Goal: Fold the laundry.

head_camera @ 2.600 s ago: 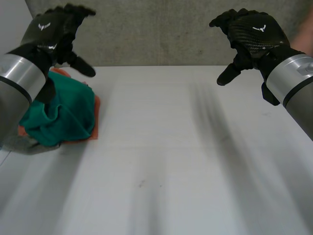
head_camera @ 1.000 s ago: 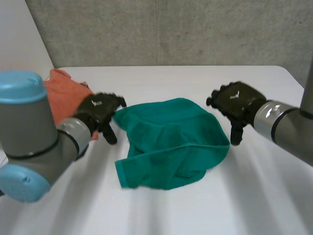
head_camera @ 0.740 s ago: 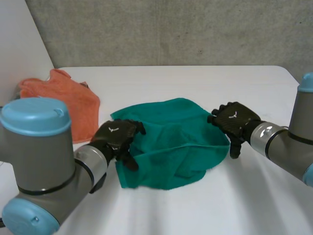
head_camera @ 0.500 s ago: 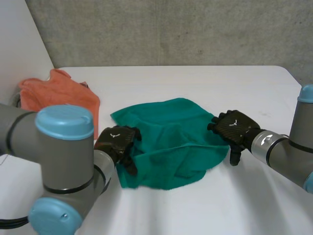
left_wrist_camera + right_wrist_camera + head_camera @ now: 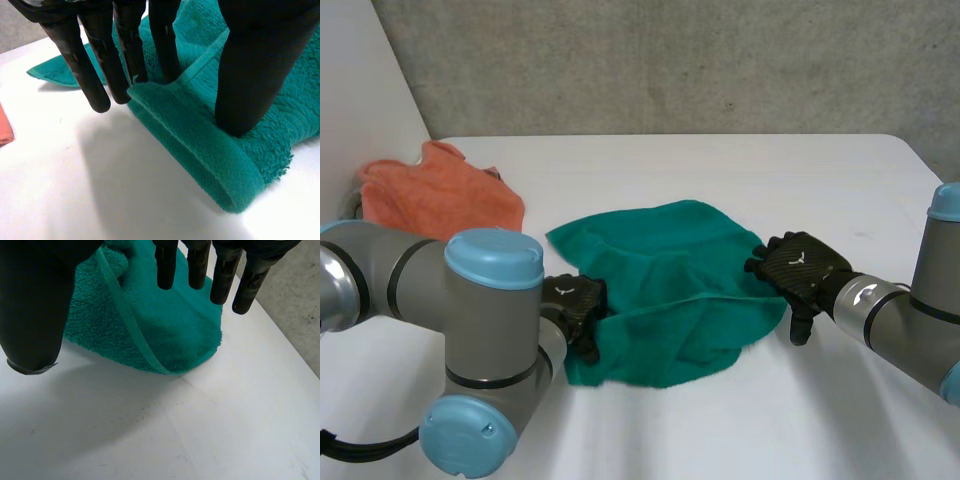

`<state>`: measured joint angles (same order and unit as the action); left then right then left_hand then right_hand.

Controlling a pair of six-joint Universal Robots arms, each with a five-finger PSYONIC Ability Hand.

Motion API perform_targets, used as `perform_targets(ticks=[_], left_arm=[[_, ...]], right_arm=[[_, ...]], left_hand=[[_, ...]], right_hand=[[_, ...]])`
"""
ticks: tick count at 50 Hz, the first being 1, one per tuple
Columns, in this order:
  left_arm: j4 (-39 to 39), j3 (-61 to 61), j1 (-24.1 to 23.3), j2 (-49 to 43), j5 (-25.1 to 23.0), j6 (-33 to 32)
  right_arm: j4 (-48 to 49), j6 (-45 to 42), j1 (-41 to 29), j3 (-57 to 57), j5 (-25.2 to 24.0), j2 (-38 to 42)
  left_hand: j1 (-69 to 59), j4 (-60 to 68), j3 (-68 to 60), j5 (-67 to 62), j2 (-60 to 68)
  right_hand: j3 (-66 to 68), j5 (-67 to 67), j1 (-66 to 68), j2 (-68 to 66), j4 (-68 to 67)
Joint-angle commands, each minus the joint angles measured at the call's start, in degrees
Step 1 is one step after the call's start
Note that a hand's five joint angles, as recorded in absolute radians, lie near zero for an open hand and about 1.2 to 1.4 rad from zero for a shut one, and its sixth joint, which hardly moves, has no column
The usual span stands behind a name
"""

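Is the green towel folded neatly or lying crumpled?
Crumpled: the green towel lies in an uneven, wrinkled heap on the table, one edge rolled over.

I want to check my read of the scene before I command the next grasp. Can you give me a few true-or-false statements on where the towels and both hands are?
1. The green towel is folded into a neat flat rectangle. False: it lies crumpled on the table, with loose folds.
2. The left hand is at the green towel's left edge, with its thumb resting on the cloth. True.
3. The right hand is clamped on the orange towel. False: it is at the green towel's right edge, with its fingers straight.
4. The orange towel lies at the table's far left, apart from the green towel. True.
5. The green towel is lifted clear of the table. False: it rests on the table.
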<state>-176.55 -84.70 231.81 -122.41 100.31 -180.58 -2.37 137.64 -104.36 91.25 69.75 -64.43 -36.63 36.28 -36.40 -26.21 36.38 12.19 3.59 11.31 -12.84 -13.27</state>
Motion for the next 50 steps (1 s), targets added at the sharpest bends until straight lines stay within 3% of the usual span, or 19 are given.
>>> perform_targets(ticks=[1, 2, 7, 16, 21, 26, 29, 34, 42, 50], left_arm=[[2.2, 1.4, 0.0, -1.1, 0.0, -0.6], [2.5, 1.7, 0.0, -1.1, 0.0, -0.6], [3.6, 3.8, 0.0, 0.7, 0.0, -0.6], [3.1, 6.6, 1.0, 16.2, -0.6, -6.4], [1.0, 7.5, 1.2, 24.7, -0.6, -12.8], [-0.5, 7.3, 0.9, 28.5, -0.7, -16.6], [-0.5, 7.0, 0.3, 29.2, -0.7, -17.2], [-0.5, 6.5, 0.1, 31.1, -0.8, -17.3], [-0.5, 6.3, 0.2, 32.8, -0.7, -17.3], [-0.5, 5.9, 0.4, 33.7, -0.7, -17.7]], right_arm=[[0.7, 0.1, -0.1, -0.2, 0.0, 0.0], [0.7, 0.1, -0.1, -0.3, 0.1, 0.0], [0.7, 0.2, -0.1, -0.8, 0.1, 0.0], [0.0, 7.6, 0.0, -3.9, -0.7, 0.1], [-2.0, 14.1, 0.6, -7.6, -4.4, 0.5], [-6.1, 16.7, 1.0, -11.6, -9.7, 2.9], [-7.9, 17.2, 0.5, -14.7, -10.4, 5.9], [-7.9, 21.3, 0.4, -20.0, -8.6, 10.6], [-8.2, 24.9, 0.2, -34.3, -1.3, 20.3], [-8.4, 26.0, 0.0, -41.4, -0.1, 24.8]], left_hand=[[-35.7, 36.0, -35.9, -36.1, 35.9], [-43.3, 43.6, -43.5, -43.7, 43.5], [-43.4, 43.7, -43.6, -43.8, 43.6], [-43.4, 43.7, -43.6, -43.8, 43.6], [-43.4, 43.7, -43.6, -43.8, 43.6], [-43.4, 43.7, -43.6, -43.8, 43.6], [-43.4, 43.7, -43.6, -43.8, 43.6], [-43.4, 43.7, -43.6, -43.8, 43.6], [-43.4, 43.7, -43.6, -43.8, 43.6], [-43.4, 43.7, -43.6, -43.8, 43.6]], right_hand=[[-0.4, -1.8, 0.5, 1.1, 1.5], [-0.4, -1.8, 0.5, 1.1, 1.5], [-0.4, -1.8, 0.5, 1.1, 1.5], [-1.4, -2.8, -0.5, 2.1, 2.5], [-2.2, -3.6, -1.3, 2.8, 3.3], [-2.2, -3.6, -1.3, 2.8, 3.3], [-2.2, -3.6, -1.3, 2.8, 3.3], [-2.2, -3.6, -1.3, 2.8, 3.3], [-2.2, -3.6, -1.3, 2.8, 3.3], [4.3, 2.9, 5.1, -3.6, -3.2]])
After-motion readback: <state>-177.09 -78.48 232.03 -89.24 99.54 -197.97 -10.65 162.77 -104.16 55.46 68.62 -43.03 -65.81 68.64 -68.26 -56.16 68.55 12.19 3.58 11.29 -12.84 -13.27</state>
